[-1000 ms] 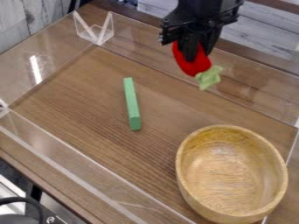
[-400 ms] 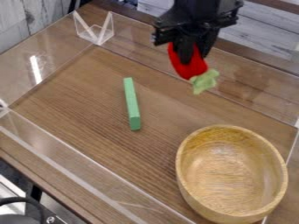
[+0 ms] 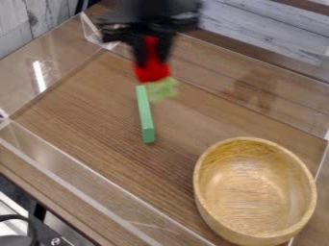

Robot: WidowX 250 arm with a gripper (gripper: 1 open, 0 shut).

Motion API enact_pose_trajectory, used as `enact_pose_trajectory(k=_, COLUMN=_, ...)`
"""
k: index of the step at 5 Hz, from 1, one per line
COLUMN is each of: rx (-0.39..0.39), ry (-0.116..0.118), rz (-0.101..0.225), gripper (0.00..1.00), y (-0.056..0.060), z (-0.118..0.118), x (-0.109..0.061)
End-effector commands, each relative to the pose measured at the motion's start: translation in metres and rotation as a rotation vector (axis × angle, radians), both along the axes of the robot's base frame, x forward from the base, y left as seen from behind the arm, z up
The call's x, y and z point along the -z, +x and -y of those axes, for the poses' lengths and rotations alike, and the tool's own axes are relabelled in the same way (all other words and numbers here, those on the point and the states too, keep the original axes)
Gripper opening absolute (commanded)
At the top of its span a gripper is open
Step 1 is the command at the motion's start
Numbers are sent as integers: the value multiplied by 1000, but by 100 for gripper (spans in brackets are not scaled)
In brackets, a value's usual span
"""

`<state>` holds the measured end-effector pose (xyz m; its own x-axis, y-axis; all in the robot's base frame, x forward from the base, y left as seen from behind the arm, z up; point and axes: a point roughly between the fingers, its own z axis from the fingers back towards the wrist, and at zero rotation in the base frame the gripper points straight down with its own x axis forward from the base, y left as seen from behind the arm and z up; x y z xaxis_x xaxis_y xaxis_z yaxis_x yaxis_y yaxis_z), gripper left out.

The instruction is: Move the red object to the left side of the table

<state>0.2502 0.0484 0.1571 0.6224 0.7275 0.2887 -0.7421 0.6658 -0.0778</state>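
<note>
The red object (image 3: 153, 65), a small rounded red toy with a light green leafy end (image 3: 164, 88) hanging below it, is held above the table (image 3: 77, 125). My gripper (image 3: 153, 56) is shut on its upper part, with the black fingers (image 3: 137, 48) on either side. It hangs blurred just above the far end of the long green bar (image 3: 148, 113), left of the table's middle.
A round light wooden bowl (image 3: 255, 188) sits at the near right. Low clear acrylic walls (image 3: 52, 58) edge the tabletop, with a clear folded piece (image 3: 92, 29) at the far left corner.
My gripper has carried the red object to the left, from the far right side to above the green bar's far end. The bar and bowl have not moved.
</note>
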Motion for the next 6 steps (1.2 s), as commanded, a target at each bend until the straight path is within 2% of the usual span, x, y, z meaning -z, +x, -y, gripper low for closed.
enact_pose_trajectory(k=1, rx=93, ry=29, rz=31, gripper=0, y=-7, z=-31, x=-3)
enact_pose_trajectory(k=3, rx=331, ry=57, rz=22, gripper=0, y=-14, z=-66, x=6)
enact_pose_trajectory(k=4, rx=400, ry=71, rz=13, gripper=0, y=-16, z=-85, x=15)
enact_pose_trajectory(k=6, rx=509, ry=85, rz=-3, gripper=0, y=-19, z=-118, x=37)
